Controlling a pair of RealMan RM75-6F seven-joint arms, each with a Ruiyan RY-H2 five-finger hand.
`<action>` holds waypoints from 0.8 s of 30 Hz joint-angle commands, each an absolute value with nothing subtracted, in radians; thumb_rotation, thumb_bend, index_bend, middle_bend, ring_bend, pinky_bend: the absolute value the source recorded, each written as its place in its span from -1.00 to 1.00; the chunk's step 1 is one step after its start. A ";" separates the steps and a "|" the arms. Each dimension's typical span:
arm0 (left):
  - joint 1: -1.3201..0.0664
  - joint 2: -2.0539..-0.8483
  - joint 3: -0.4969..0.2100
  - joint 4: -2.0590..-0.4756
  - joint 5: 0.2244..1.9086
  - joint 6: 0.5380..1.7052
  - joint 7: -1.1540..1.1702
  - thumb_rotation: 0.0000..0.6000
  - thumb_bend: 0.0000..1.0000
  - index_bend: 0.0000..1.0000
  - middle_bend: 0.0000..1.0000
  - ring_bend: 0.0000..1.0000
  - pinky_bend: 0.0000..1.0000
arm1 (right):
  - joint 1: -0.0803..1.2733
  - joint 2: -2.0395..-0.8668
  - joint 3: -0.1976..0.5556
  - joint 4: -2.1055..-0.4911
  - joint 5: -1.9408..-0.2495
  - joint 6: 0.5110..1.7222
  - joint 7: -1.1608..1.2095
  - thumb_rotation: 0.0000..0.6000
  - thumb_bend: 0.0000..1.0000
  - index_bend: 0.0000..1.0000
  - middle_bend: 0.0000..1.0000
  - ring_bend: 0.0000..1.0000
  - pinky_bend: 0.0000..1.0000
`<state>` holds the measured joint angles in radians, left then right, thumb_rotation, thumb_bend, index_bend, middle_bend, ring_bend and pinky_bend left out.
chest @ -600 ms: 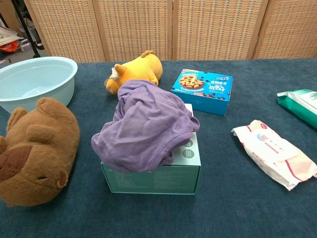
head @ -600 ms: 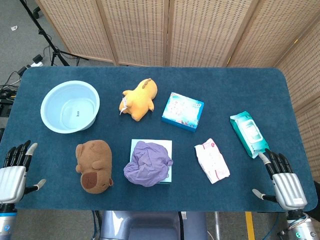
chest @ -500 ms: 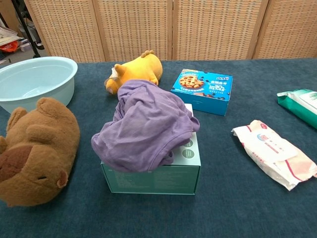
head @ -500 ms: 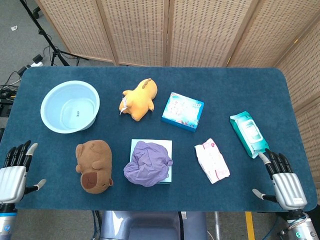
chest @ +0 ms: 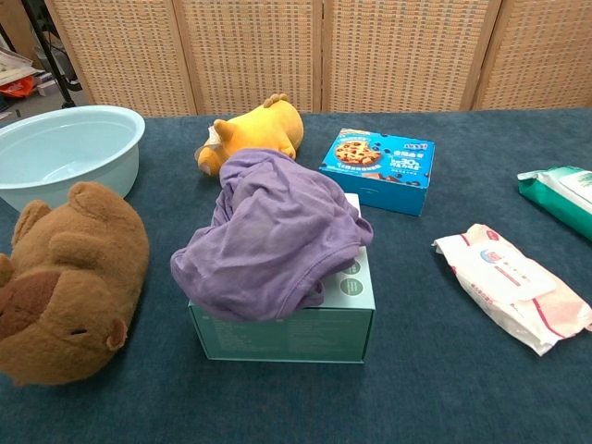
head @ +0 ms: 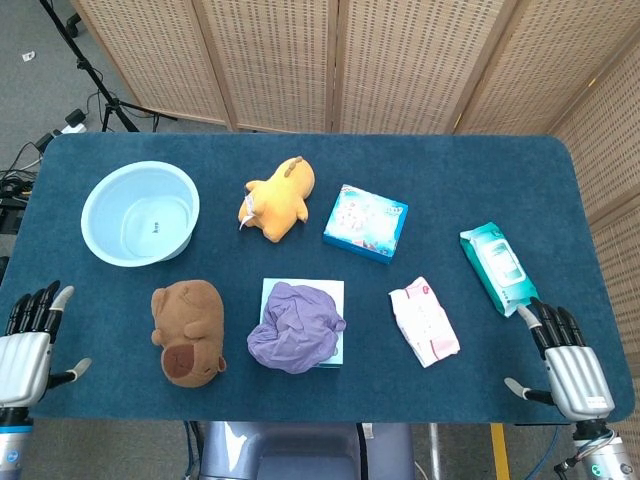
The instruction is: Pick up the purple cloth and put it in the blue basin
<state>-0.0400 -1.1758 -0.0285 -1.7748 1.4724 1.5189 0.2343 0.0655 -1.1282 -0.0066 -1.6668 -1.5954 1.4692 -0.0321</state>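
Note:
The purple cloth lies crumpled on top of a teal box near the table's front middle. The blue basin stands at the far left and holds nothing. My left hand hovers at the front left corner, fingers spread, holding nothing. My right hand is at the front right corner, fingers spread as well. Both hands are far from the cloth, and neither shows in the chest view.
A brown plush lies between basin and cloth. A yellow plush, a blue cookie box, a white packet and a green wipes pack sit further back and right.

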 commanded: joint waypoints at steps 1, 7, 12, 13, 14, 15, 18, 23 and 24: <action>-0.040 -1.175 -0.030 -1.772 1.472 1.521 0.232 1.00 -0.87 -1.00 -1.00 -1.00 -1.00 | 0.069 -1.131 -0.007 -1.668 -1.591 1.460 -0.040 1.00 -1.00 -1.00 -1.00 -1.00 -1.00; -0.036 -1.170 -0.020 -1.776 1.499 1.531 0.224 1.00 -0.88 -1.00 -1.00 -1.00 -1.00 | 0.068 -1.132 -0.010 -1.669 -1.597 1.462 -0.043 1.00 -1.00 -1.00 -1.00 -1.00 -1.00; -0.041 -1.157 -0.011 -1.790 1.506 1.514 0.212 1.00 -0.89 -1.00 -1.00 -1.00 -1.00 | 0.066 -1.131 -0.009 -1.666 -1.594 1.465 -0.041 1.00 -1.00 -1.00 -1.00 -1.00 -1.00; -0.044 -1.152 -0.010 -1.805 1.507 1.507 0.205 1.00 -0.89 -1.00 -1.00 -1.00 -1.00 | 0.065 -1.129 -0.007 -1.667 -1.595 1.469 -0.036 1.00 -1.00 -1.00 -1.00 -1.00 -1.00; -0.054 -1.139 -0.011 -1.827 1.506 1.490 0.194 1.00 -0.89 -1.00 -1.00 -1.00 -1.00 | 0.064 -1.127 -0.006 -1.665 -1.597 1.475 -0.030 1.00 -1.00 -1.00 -1.00 -1.00 -1.00; -0.065 -1.127 -0.015 -1.842 1.499 1.470 0.186 1.00 -0.89 -1.00 -1.00 -1.00 -1.00 | 0.063 -1.127 -0.006 -1.663 -1.598 1.477 -0.028 1.00 -1.00 -1.00 -1.00 -1.00 -1.00; -0.100 -1.086 -0.033 -1.890 1.469 1.414 0.195 1.00 -0.90 -1.00 -1.00 -1.00 -1.00 | 0.062 -1.125 -0.009 -1.664 -1.598 1.475 -0.025 1.00 -1.00 -1.00 -1.00 -1.00 -1.00; -0.166 -1.017 -0.072 -1.996 1.438 1.343 0.271 1.00 -0.90 -1.00 -1.00 -1.00 -1.00 | 0.060 -1.124 -0.012 -1.666 -1.612 1.484 -0.022 1.00 -1.00 -1.00 -1.00 -1.00 -1.00; -0.181 -1.004 -0.080 -2.018 1.431 1.327 0.282 1.00 -0.90 -1.00 -1.00 -1.00 -1.00 | 0.060 -1.124 -0.013 -1.666 -1.614 1.483 -0.022 1.00 -1.00 -1.00 -1.00 -1.00 -1.00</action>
